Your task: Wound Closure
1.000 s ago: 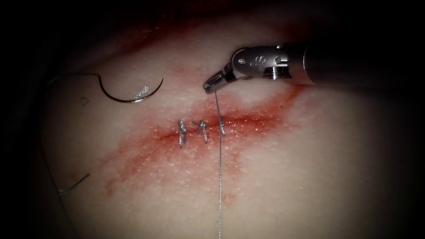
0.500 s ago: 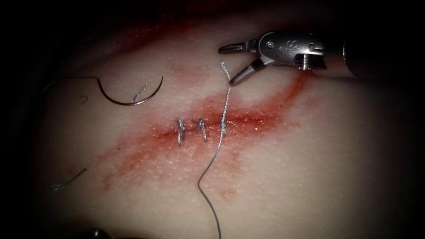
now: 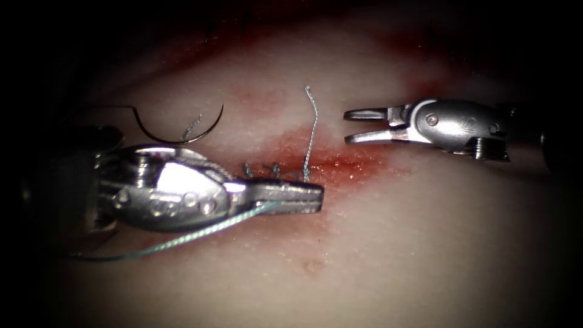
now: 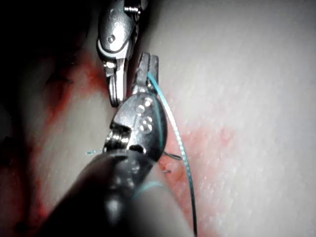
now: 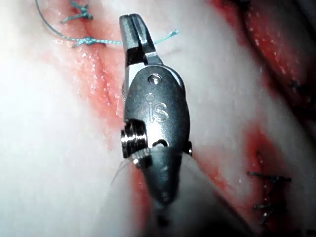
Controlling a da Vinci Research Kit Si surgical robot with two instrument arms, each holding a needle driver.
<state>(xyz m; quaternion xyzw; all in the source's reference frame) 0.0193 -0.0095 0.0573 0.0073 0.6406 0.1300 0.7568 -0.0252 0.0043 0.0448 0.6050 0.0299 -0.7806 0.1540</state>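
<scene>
My left tool (image 3: 319, 199) lies across the cut (image 3: 346, 163) from the left, its jaws shut on the long thread (image 3: 182, 240), which trails back to the lower left. The same tool (image 4: 147, 61) has the thread (image 4: 175, 138) running along its side. My right tool (image 3: 349, 126) hovers on the right of the cut with its jaws open and nothing in them. A short thread tail (image 3: 312, 124) stands free above the rightmost stitch (image 3: 305, 174). The curved needle (image 3: 176, 138) rests loose on the tissue at upper left, outside the tissue, held by neither tool.
Two more tied stitches (image 3: 249, 170) (image 3: 276, 169) cross the cut left of the newest one. Red fluid (image 3: 364, 167) stains the tissue around the cut. In the right wrist view, older dark stitches (image 5: 269, 190) sit behind my right tool (image 5: 133, 27).
The right tool opened, let go of the thread and drew back to the right. The left tool came in from the left and now grips the long strand, carrying it in over the cut.
</scene>
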